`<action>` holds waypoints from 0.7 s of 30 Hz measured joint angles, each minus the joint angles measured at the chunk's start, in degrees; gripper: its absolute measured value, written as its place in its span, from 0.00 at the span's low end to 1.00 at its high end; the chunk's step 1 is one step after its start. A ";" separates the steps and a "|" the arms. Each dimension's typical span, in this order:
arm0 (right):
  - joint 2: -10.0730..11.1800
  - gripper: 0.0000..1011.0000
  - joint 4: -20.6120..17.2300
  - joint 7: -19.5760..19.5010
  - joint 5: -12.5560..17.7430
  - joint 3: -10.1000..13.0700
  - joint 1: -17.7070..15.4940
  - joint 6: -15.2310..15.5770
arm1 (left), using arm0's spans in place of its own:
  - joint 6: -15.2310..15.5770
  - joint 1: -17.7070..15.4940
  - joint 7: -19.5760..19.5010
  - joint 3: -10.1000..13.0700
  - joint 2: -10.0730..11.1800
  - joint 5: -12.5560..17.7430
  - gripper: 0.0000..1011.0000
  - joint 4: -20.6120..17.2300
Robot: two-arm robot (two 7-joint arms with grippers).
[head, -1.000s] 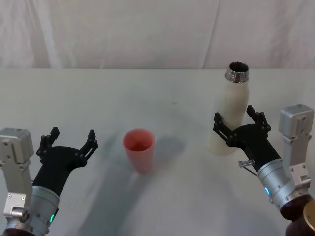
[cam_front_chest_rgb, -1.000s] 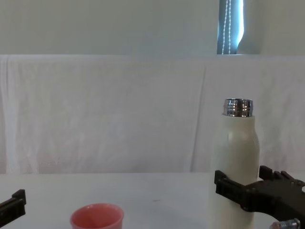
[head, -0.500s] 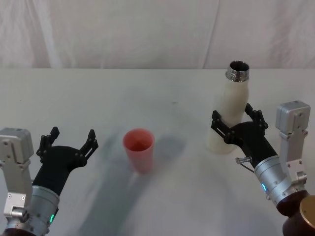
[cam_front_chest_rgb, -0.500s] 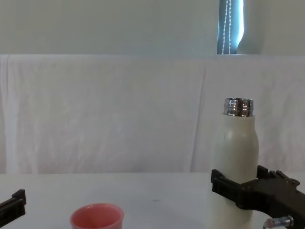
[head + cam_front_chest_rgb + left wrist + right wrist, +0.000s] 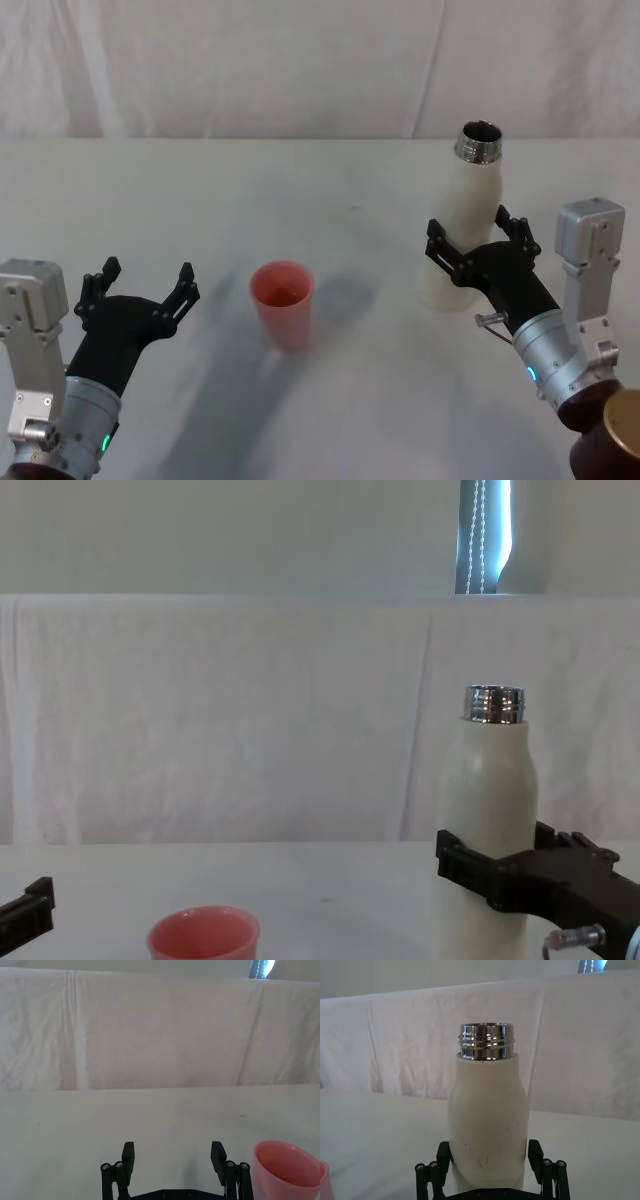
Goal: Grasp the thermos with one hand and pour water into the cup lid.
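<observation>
Two claws in view: right claw (image 5: 478, 247) straddles the lower body of the thermos (image 5: 466, 225), fingers spread wide either side of it, not clamped, contact unclear. Thermos stands upright on the white surface (image 5: 330, 190), smooth cream cylinder with rounded shoulders and shiny threaded chrome neck, uncapped. Left claw (image 5: 140, 287) sits spread and empty, near the round salmon-pink cup lid (image 5: 282, 304), which stands well apart from the thermos.
</observation>
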 joint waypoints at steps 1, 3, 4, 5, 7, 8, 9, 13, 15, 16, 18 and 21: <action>-0.02 0.99 0.08 0.01 -0.01 -0.06 0.09 -0.01 | 0.00 0.00 0.00 0.00 0.00 0.00 0.99 0.00; -0.06 0.99 0.34 0.04 -0.11 -0.21 0.33 -0.05 | 0.00 0.00 0.00 0.00 0.00 0.00 0.99 0.00; -0.09 0.99 0.48 0.05 -0.19 -0.30 0.47 -0.08 | 0.00 0.00 0.00 0.00 0.00 0.00 0.99 0.00; -0.09 0.99 0.55 0.06 -0.22 -0.33 0.53 -0.10 | 0.00 0.00 0.00 0.00 0.00 0.00 0.99 0.00; -0.12 0.99 0.67 0.07 -0.28 -0.41 0.66 -0.11 | 0.00 0.00 0.00 0.00 0.00 0.00 0.99 0.00; -0.14 0.99 0.78 0.07 -0.36 -0.45 0.77 -0.12 | 0.00 0.00 0.00 0.00 0.00 0.00 0.99 0.00; -0.15 0.99 0.83 0.07 -0.40 -0.47 0.82 -0.12 | 0.00 0.00 0.00 0.00 0.00 0.00 0.99 0.00; -0.20 0.99 1.13 0.07 -0.58 -0.60 1.06 -0.17 | 0.00 0.00 0.00 0.00 0.00 0.00 0.99 0.00; -0.26 0.99 1.33 0.02 -0.78 -0.66 1.22 -0.21 | 0.00 0.00 0.00 0.00 0.00 0.00 0.99 0.00; -0.27 0.99 1.38 -0.01 -0.83 -0.67 1.24 -0.24 | 0.00 0.00 0.00 0.00 0.00 0.00 0.99 0.00; -0.30 0.99 1.45 -0.04 -0.90 -0.70 1.29 -0.28 | 0.00 0.00 0.00 0.00 0.00 0.00 0.99 0.00; -0.30 0.99 1.45 -0.05 -0.90 -0.72 1.27 -0.29 | 0.00 0.00 0.00 0.00 0.00 0.00 0.99 0.00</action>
